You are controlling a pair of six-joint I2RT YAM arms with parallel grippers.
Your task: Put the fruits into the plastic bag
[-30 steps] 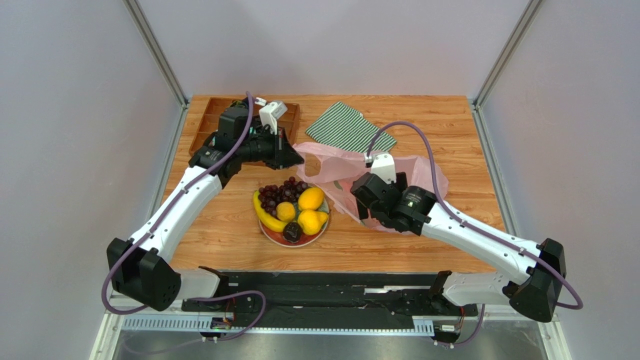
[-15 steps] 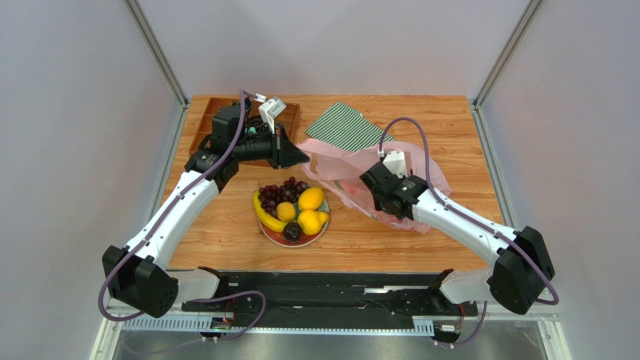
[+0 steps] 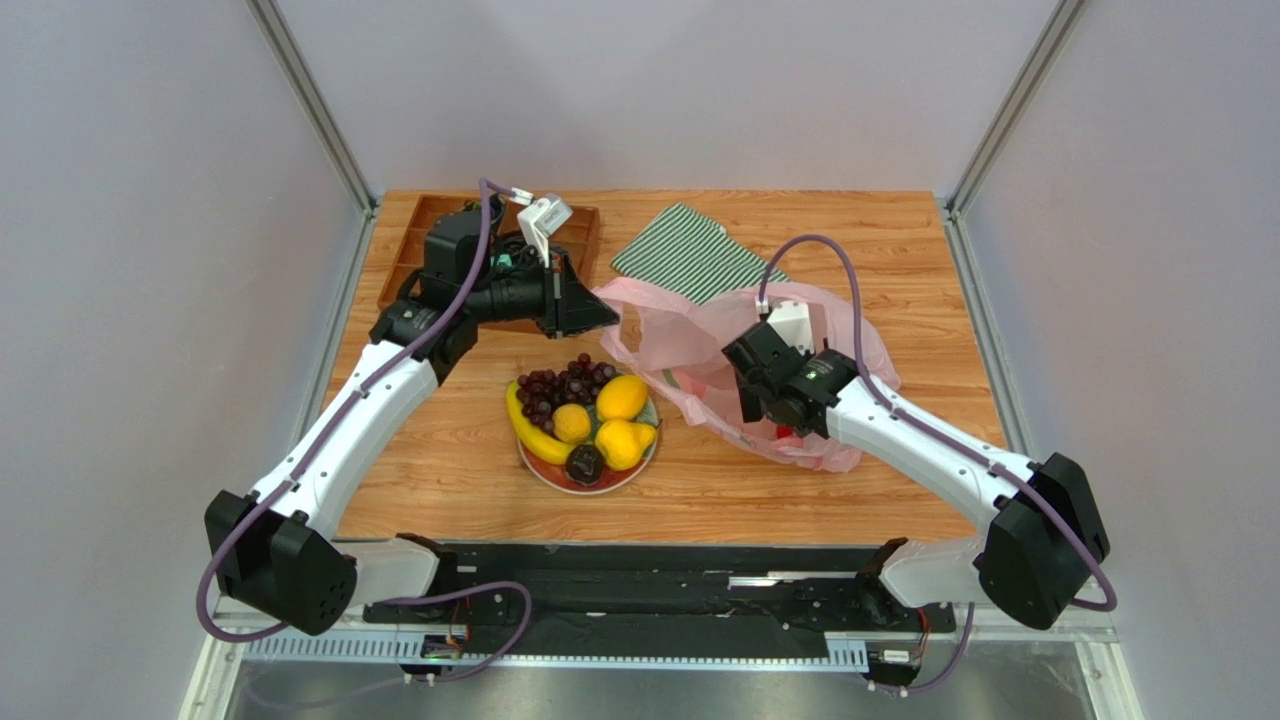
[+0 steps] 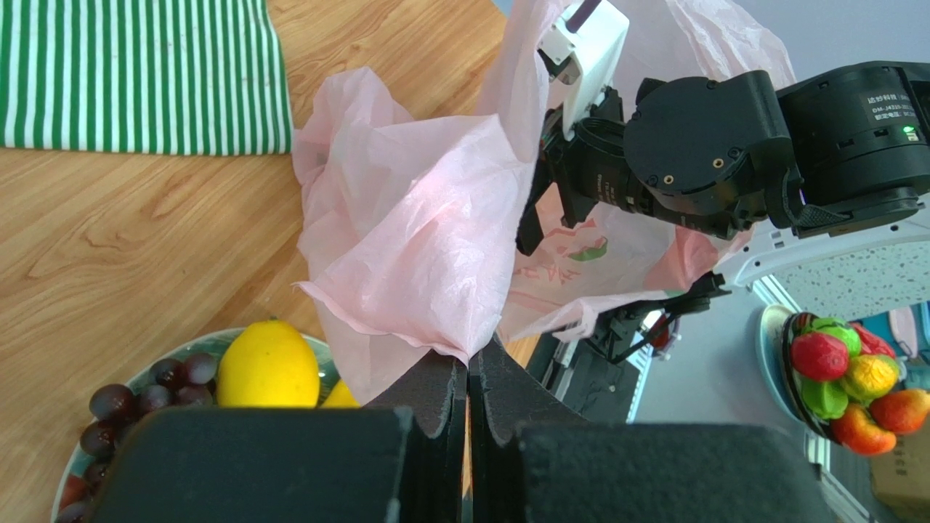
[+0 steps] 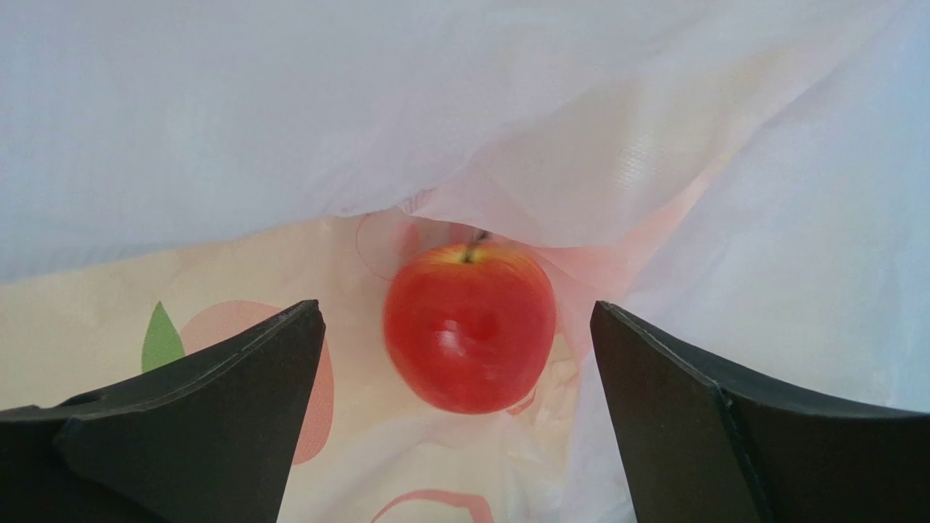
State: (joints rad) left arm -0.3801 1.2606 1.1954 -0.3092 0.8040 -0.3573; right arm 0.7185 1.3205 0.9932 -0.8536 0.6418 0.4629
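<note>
The pink plastic bag (image 3: 676,338) lies right of the plate, its mouth lifted. My left gripper (image 3: 601,312) is shut on the bag's edge (image 4: 437,316) and holds it up. My right gripper (image 3: 747,398) reaches into the bag, open and empty (image 5: 456,316). A red apple (image 5: 469,327) lies free on the bag's inside just ahead of the fingers. On the red plate (image 3: 544,468) lie a banana (image 3: 526,428), grapes (image 3: 564,383), two yellow fruits (image 3: 622,396), a small orange (image 3: 571,423) and a dark fruit (image 3: 585,465).
A green-and-white striped cloth (image 3: 691,255) lies behind the bag. A wooden tray (image 3: 409,240) sits at the back left, partly under my left arm. Grey walls and metal posts close in the table on three sides.
My right arm has moved down and slightly right, taking its gripper deeper into the bag's mouth. My left gripper has lifted the bag's edge slightly. The plate's fruits have not moved.
</note>
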